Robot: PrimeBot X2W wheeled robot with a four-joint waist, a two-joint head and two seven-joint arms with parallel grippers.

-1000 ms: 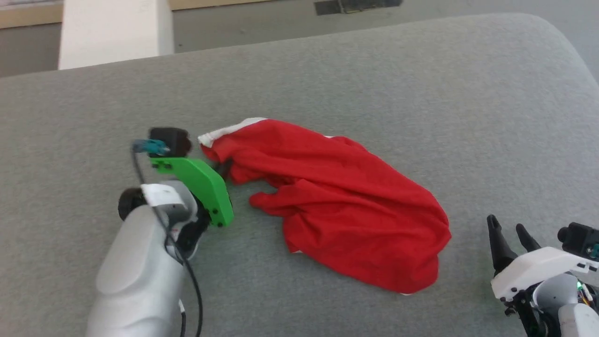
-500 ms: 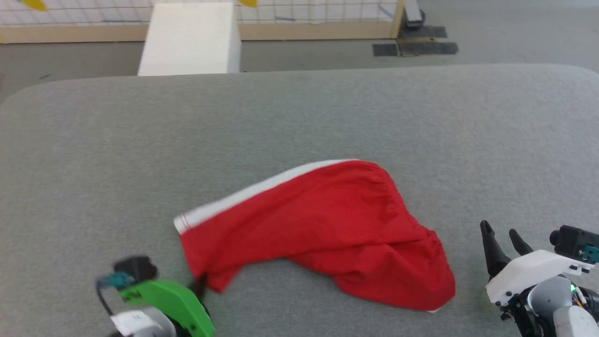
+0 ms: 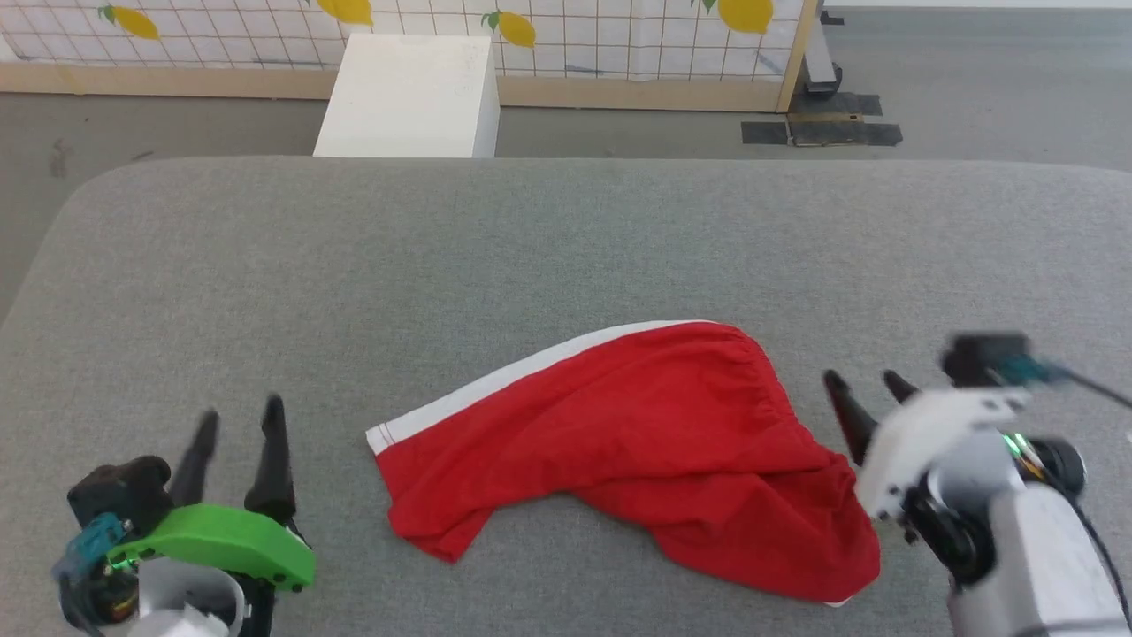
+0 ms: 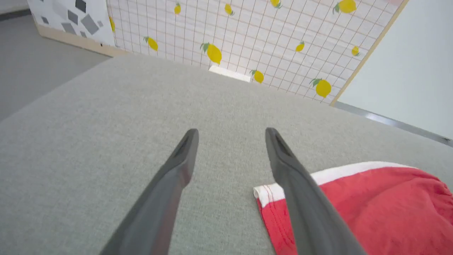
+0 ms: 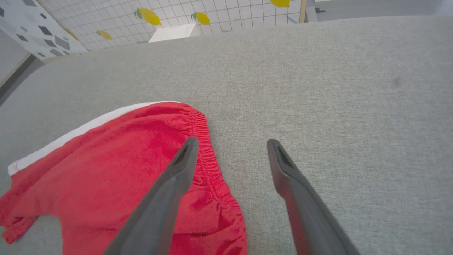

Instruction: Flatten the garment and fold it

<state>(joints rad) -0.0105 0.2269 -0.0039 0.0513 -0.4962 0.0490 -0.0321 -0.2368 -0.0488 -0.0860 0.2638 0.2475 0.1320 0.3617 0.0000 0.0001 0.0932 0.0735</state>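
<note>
Left pincer apart, right pincer apart, flanking garment on grey pad; white box beyond.

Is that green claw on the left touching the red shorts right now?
Apart. In the head view the left gripper, fingers open, stands beside the shorts, with a strip of bare gray surface plainly between them.

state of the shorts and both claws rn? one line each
shorts: loose on the grey pad, unfolded, partly spread, near edge rumpled
left claw: open, empty, apart from the leg hem
right claw: open, empty, beside the waistband
</note>
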